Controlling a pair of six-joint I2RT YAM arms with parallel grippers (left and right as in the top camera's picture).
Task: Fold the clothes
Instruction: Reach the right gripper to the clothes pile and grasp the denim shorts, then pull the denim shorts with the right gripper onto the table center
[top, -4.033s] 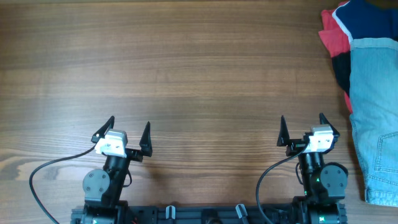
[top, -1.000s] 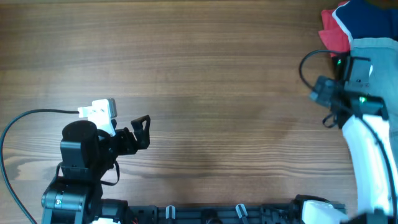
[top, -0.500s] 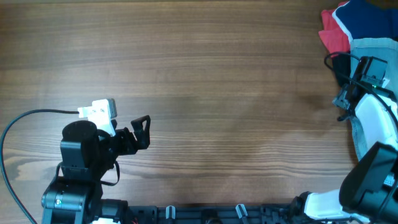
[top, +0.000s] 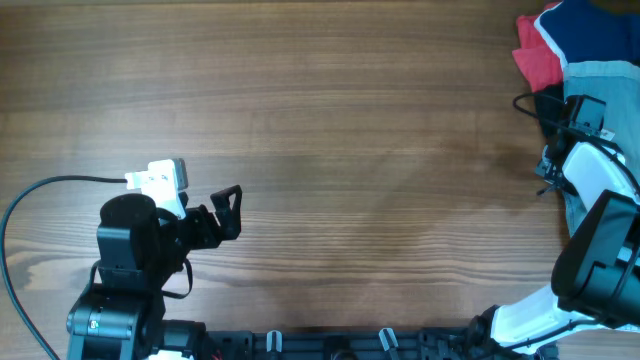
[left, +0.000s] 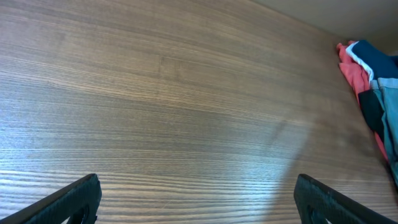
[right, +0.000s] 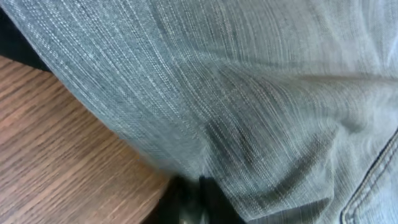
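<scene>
Two arms: right gripper (right: 193, 200) at the jeans' (right: 261, 93) edge, spread unclear; left gripper (left: 196, 198) wide, well apart.

The jeans (top: 605, 80) lie at the right edge of the table (top: 330, 120), overlapping the other garments (top: 575, 30) in the far right corner. The right gripper (top: 548, 172) is at the jeans' left edge. The left gripper (top: 228, 212) is near left, well apart.

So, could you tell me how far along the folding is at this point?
Nothing is folded yet: the jeans lie heaped at the right edge of the table. In hand: the right gripper seems pinched on their denim. To do: drag them to the centre, flatten, fold; the left gripper hangs open.
</scene>
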